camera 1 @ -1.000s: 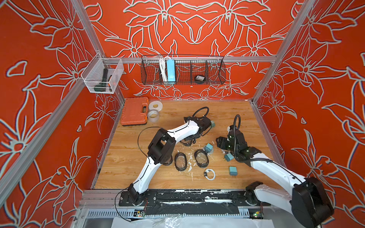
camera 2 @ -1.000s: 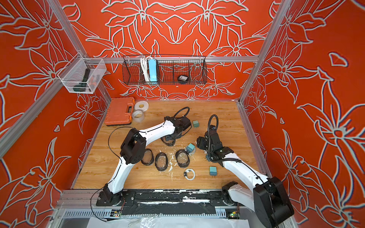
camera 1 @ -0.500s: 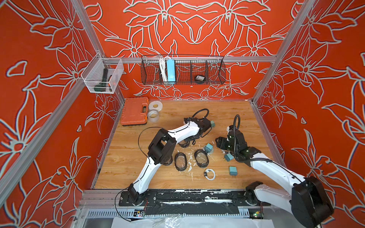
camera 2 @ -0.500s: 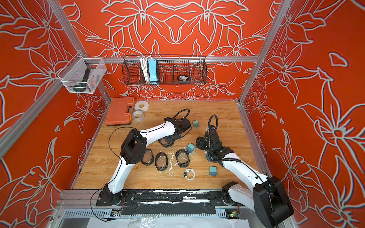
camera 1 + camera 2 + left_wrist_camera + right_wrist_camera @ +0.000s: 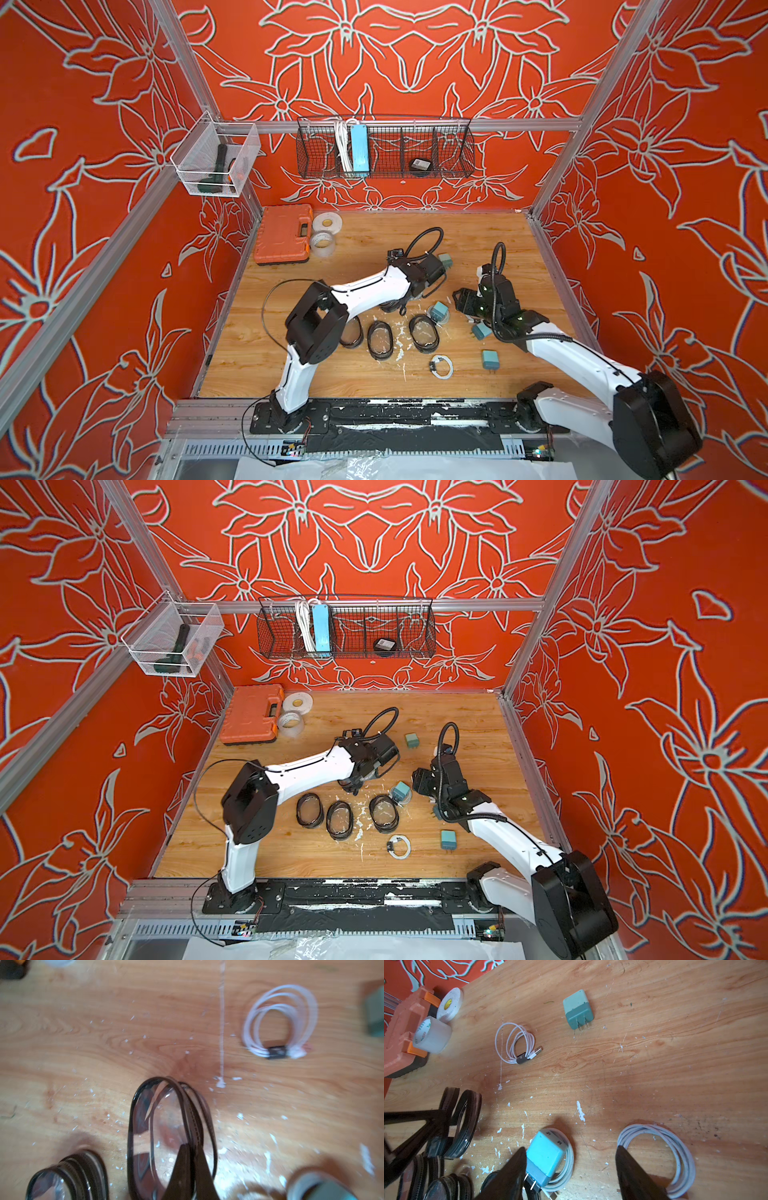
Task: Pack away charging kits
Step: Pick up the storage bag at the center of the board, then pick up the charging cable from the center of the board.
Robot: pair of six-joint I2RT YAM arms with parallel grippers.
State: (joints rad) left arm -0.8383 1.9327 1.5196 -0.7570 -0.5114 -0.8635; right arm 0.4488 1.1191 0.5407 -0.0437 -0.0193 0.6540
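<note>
On the wooden table (image 5: 357, 386), your left gripper (image 5: 191, 1148) is pinched tight on the black rim of a clear oval case (image 5: 164, 1118). Your right gripper (image 5: 570, 1148) stands wide open and holds nothing, with its fingers clear of a teal plug adapter (image 5: 545, 1153) that lies on a coiled white cable (image 5: 570, 1159). Farther off, a second adapter (image 5: 578, 1009) and a small cable coil (image 5: 515, 1045) lie loose and apart on the wood.
</note>
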